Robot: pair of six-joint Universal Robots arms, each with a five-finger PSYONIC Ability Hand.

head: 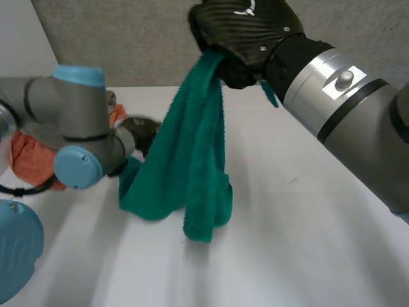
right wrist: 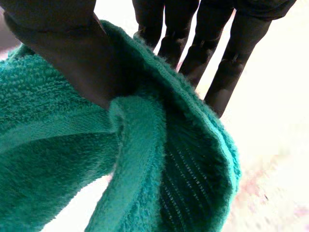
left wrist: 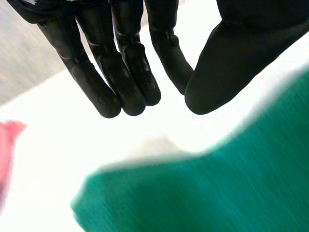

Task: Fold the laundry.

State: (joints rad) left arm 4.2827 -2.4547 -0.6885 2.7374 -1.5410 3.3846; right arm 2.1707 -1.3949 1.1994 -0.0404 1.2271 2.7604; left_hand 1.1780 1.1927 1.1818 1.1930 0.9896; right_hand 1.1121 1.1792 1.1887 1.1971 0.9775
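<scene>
A green towel (head: 192,166) hangs from my right hand (head: 243,32), which is raised high over the middle of the table. In the right wrist view the thumb (right wrist: 63,53) pinches a bunched edge of the towel (right wrist: 72,145) against the fingers. The towel's lower end folds onto the white table (head: 307,224). My left hand (head: 142,131) is low beside the towel's left side. In the left wrist view its fingers (left wrist: 120,72) are straight, the thumb's tip is closed up to the index finger's, and nothing lies between them. The towel (left wrist: 217,193) is just past the fingertips.
An orange cloth (head: 32,160) lies bunched at the table's left side, behind my left arm; it also appears as a reddish patch (left wrist: 7,145) in the left wrist view. A grey wall stands behind the table.
</scene>
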